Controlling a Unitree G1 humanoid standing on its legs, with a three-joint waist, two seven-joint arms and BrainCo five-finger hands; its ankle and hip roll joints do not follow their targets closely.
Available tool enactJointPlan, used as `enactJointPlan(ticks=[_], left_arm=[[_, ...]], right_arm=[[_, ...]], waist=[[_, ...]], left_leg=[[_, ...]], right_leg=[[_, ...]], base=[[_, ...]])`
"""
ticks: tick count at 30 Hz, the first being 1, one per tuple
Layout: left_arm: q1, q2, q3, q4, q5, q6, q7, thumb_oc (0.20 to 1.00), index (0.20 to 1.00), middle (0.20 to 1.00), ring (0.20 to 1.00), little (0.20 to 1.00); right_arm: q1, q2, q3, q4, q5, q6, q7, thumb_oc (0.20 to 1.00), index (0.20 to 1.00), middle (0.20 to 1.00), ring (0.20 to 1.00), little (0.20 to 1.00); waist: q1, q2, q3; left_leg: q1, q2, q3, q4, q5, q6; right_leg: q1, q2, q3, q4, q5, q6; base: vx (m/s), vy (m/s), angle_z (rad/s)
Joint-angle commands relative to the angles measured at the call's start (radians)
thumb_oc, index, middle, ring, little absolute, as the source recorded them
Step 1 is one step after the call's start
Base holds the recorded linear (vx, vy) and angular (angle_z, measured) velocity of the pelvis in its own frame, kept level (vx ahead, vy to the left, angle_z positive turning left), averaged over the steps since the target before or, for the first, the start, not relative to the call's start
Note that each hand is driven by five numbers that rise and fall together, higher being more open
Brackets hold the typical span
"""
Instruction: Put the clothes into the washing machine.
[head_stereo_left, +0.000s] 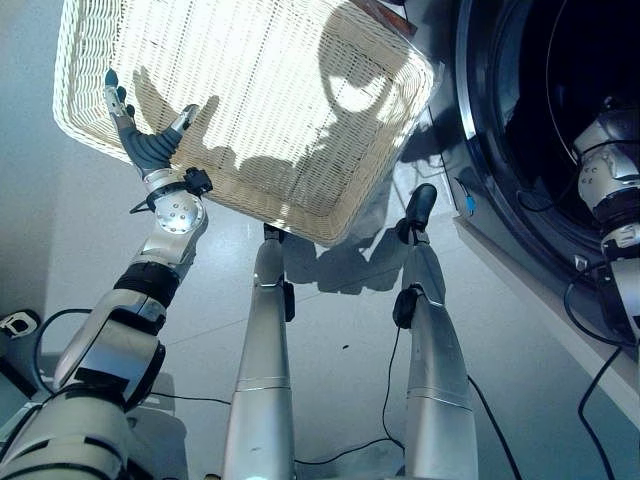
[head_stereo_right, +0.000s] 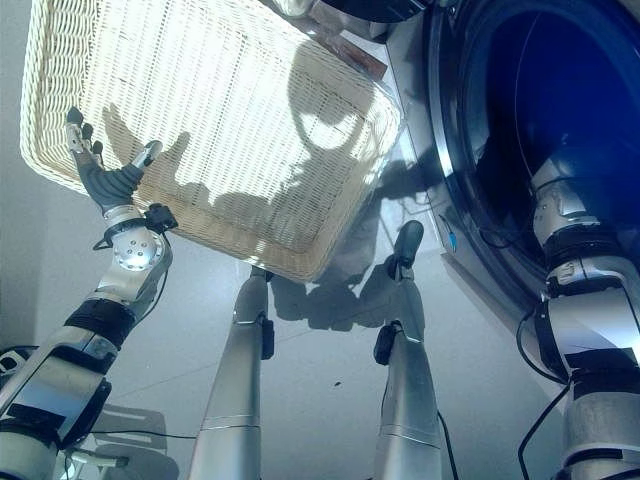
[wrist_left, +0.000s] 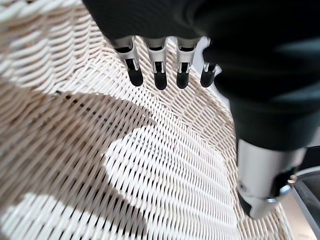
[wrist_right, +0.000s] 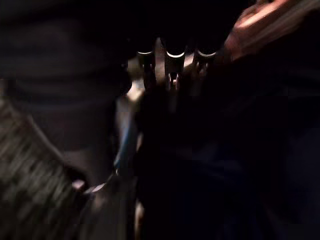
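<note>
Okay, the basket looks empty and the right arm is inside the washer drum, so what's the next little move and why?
Probably draw the right arm back out of the dark round drum of the washing machine. The right hand is deep inside, its fingers opening in the dark. The white woven wicker basket shows bare weave with no clothes, and the left hand is open over it.

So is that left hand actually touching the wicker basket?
Cannot tell. In the left wrist view the left hand has straight fingers over the basket, but no view plainly shows contact or a gap.
</note>
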Motion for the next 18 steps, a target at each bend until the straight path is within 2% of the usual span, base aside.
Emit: enactJointPlan(ticks=[1,4,9,13,18], left_arm=[[0.000,-0.024,0.060,0.005,0.005,-0.036,0.009,1.000,1.000,1.000,1.000,1.000],[-0.006,-0.036,0.054,0.008,0.011,-0.047,0.016,1.000,1.000,1.000,1.000,1.000],[-0.017,-0.045,0.048,0.016,0.022,-0.065,0.032,1.000,1.000,1.000,1.000,1.000],[-0.002,-0.053,0.054,0.002,0.028,-0.065,0.040,1.000,1.000,1.000,1.000,1.000],[0.030,-0.087,0.063,-0.024,0.088,-0.050,0.045,1.000,1.000,1.000,1.000,1.000]], right_arm=[[-0.003,-0.088,0.103,-0.064,-0.290,0.122,-0.053,1.000,1.000,1.000,1.000,1.000],[0.008,-0.071,0.139,-0.088,-0.395,0.165,-0.057,1.000,1.000,1.000,1.000,1.000],[0.089,-0.039,0.134,-0.141,-0.492,0.109,-0.107,1.000,1.000,1.000,1.000,1.000],[0.140,-0.019,0.121,-0.208,-0.575,0.108,-0.114,1.000,1.000,1.000,1.000,1.000],[0.229,-0.003,0.122,-0.334,-0.750,0.132,-0.063,1.000,1.000,1.000,1.000,1.000]], waist=[[-0.007,0.051,-0.008],[-0.007,0.056,-0.008],[-0.020,0.058,-0.008],[-0.029,0.053,-0.008],[-0.042,0.038,-0.008]], left_leg=[[0.060,-0.034,-0.025,-0.076,-0.021,0.066],[0.053,-0.034,-0.022,-0.070,-0.022,0.067],[0.050,-0.036,-0.014,-0.066,-0.028,0.071],[0.058,-0.034,-0.012,-0.062,-0.032,0.073],[0.091,-0.028,0.000,-0.054,-0.035,0.080]], right_leg=[[0.025,0.012,-0.035,0.118,-0.116,0.088],[0.020,0.010,-0.034,0.125,-0.121,0.088],[0.014,0.011,-0.026,0.124,-0.119,0.091],[0.019,0.015,-0.019,0.122,-0.117,0.092],[0.051,0.012,-0.014,0.119,-0.113,0.096]], base=[[0.00,0.000,0.00],[0.00,0.007,-0.01],[0.00,0.000,0.00],[0.00,0.000,0.00],[-0.01,0.002,-0.01]])
